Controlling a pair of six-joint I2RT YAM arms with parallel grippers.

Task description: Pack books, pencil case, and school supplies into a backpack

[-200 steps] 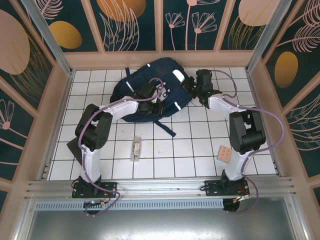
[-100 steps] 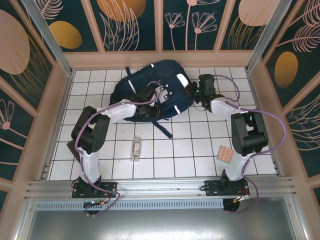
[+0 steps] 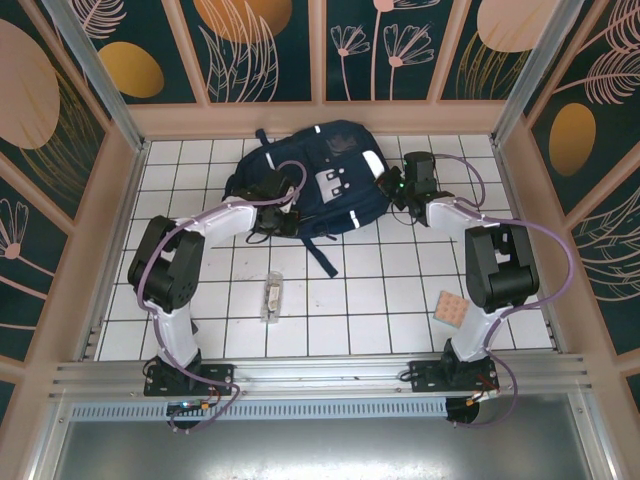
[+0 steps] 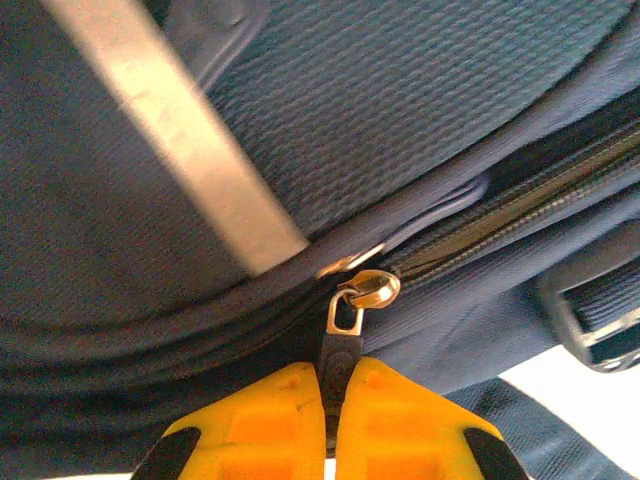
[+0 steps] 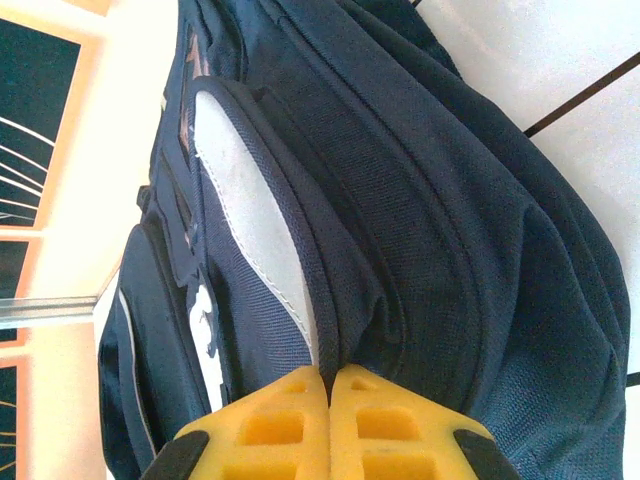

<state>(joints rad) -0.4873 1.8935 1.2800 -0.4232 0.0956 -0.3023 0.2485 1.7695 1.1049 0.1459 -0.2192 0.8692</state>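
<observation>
pinching the zipper pull (image 4: pixel 343 322) with the left gripper (image 4: pixel 331 376), clamped hard on the dark tab just below its brass-coloured ring. right gripper (image 5: pixel 328 378) clenched too, biting a ridge of fabric on the right side of the backpack (image 3: pixel 340 175). bag lying flat at the far middle of the tabletop (image 3: pixel 400 290), well apart from the clear oblong box (image 3: pixel 271 297) near the front centre and the pinkish dot-grid pad (image 3: pixel 449 310) on the right, neither packed yet.

risks, as a guess:
- thin tab sliding out from between the pads if pulled off-axis from the zipper teeth (image 4: pixel 500 215).
- slider jamming on the soft flap folded right over the track.
- whole bag dragging instead of the zipper running, if the right-side pinch lets go; only a thin fold held there.
- limp fabric bunching ahead of the slider.

materials: navy woven nylon, fine-textured, floppy, no rigid frame visible. matte reflective stripe (image 4: pixel 180 140), flat and smooth. pale grey patch (image 5: pixel 250 230), rounded edge, piped seam. black coil zipper, small metal slider. webbing strap with plastic buckle (image 4: pixel 590 320) beside it. glossy white tiled tabletop, likely low friction under the bag.
</observation>
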